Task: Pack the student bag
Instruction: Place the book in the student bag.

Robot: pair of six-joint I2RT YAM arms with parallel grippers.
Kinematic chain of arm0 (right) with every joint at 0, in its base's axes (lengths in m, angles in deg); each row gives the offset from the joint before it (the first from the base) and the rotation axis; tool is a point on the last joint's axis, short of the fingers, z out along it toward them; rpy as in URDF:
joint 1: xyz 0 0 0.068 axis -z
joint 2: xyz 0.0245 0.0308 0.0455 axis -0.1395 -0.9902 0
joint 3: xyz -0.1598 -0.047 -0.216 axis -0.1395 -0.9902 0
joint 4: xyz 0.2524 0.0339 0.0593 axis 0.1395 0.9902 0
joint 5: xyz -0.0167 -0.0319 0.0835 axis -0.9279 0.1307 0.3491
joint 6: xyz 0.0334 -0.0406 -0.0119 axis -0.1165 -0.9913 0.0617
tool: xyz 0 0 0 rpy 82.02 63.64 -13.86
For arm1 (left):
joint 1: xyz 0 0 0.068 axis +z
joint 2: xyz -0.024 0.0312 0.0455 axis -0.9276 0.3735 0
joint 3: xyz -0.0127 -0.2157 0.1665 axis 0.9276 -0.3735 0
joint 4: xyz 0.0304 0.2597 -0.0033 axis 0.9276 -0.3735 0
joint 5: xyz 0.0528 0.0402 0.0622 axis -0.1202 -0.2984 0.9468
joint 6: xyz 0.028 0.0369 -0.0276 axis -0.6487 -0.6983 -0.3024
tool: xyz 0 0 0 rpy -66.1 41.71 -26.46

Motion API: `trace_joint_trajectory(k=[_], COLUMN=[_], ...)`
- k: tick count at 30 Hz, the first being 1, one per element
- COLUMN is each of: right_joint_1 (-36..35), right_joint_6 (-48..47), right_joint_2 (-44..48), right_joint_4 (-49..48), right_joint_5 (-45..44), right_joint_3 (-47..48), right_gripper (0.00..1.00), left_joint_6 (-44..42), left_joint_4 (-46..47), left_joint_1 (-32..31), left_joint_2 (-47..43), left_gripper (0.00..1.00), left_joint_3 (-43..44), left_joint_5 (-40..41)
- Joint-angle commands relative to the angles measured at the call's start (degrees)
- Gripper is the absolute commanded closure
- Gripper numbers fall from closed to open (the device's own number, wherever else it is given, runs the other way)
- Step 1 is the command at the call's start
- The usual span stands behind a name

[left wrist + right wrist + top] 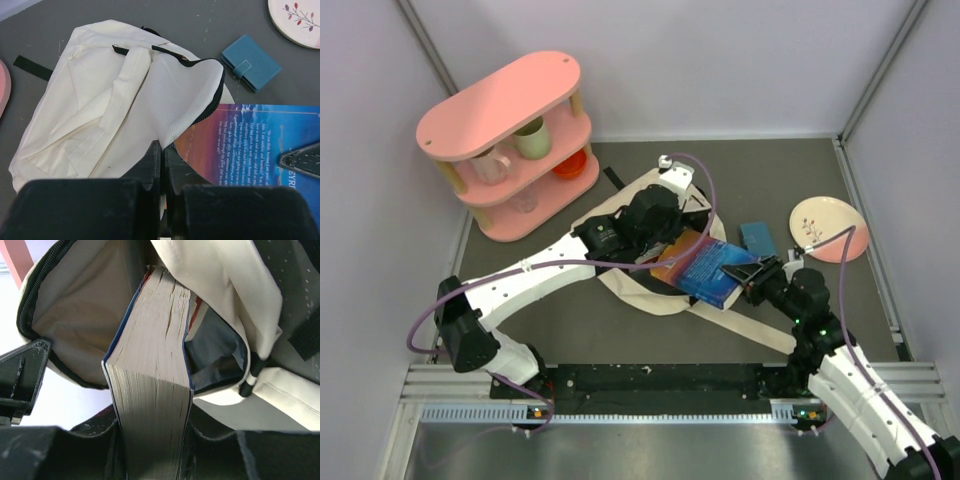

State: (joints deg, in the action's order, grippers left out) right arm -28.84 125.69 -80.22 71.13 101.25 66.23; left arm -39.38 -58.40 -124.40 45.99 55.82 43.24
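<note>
The cream student bag (pixel 630 215) lies in the middle of the table with its mouth facing right. My left gripper (pixel 655 218) is shut on the fabric edge of the bag's opening (pixel 192 110) and holds it up; its jaws (pixel 163 146) pinch the cloth. My right gripper (pixel 748 274) is shut on a thick book with a blue and orange cover (pixel 705 265). The book's far end is inside the bag's mouth. In the right wrist view the book's page edge (pixel 150 365) points into the open bag (pixel 75 315), gripped at the near end (pixel 150 440).
A blue wallet (pixel 757 238) lies right of the bag, also in the left wrist view (pixel 250 61). A pink plate (pixel 828 228) sits at the far right. A pink shelf (pixel 510 140) with cups stands at the back left. A cream strap (pixel 750 325) trails toward the right arm.
</note>
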Motion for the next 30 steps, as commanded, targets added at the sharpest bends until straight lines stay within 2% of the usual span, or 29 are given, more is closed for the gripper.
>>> trace_joint_trajectory(k=[1, 7, 12, 15, 16, 23, 30], right_joint_1=[0.08, -0.8, -5.36, -7.82, -8.18, -9.68, -12.05], right_joint_6=[4.44, 4.19, 1.29, 1.02, 0.23, -0.48, -1.18], right_joint_2=[-4.13, -12.05, -19.51, -26.36, -28.29, -41.48, -50.53], right_joint_4=[-23.8, -30.94, -35.59, -43.92, -49.6, -61.5, -59.85], right_joint_5=[-0.26, -1.93, -5.09, -6.67, -6.68, -7.21, -11.77], right_joint_3=[1.68, 1.85, 5.19, 5.37, 5.89, 10.46, 14.42], right_gripper=[1.0, 1.0, 1.0, 1.0, 1.0, 1.0, 1.0], left_joint_6=[1.11, 1.55, 1.46, 1.55, 1.55, 1.2, 0.58], left_joint_4=[7.46, 8.07, 8.25, 8.07, 7.99, 7.55, 7.28], left_joint_1=[-0.7, -0.79, -0.79, -0.79, -0.79, -0.79, -0.79], left_joint_2=[-3.54, -3.1, -2.92, -3.01, -3.01, -4.33, -4.77], left_gripper=[1.0, 1.0, 1.0, 1.0, 1.0, 1.0, 1.0], left_joint_3=[2.28, 1.76, 1.76, 1.67, 1.58, -0.09, -0.18], left_joint_5=[-1.6, -2.48, -2.74, -3.18, -3.36, -3.88, -5.64])
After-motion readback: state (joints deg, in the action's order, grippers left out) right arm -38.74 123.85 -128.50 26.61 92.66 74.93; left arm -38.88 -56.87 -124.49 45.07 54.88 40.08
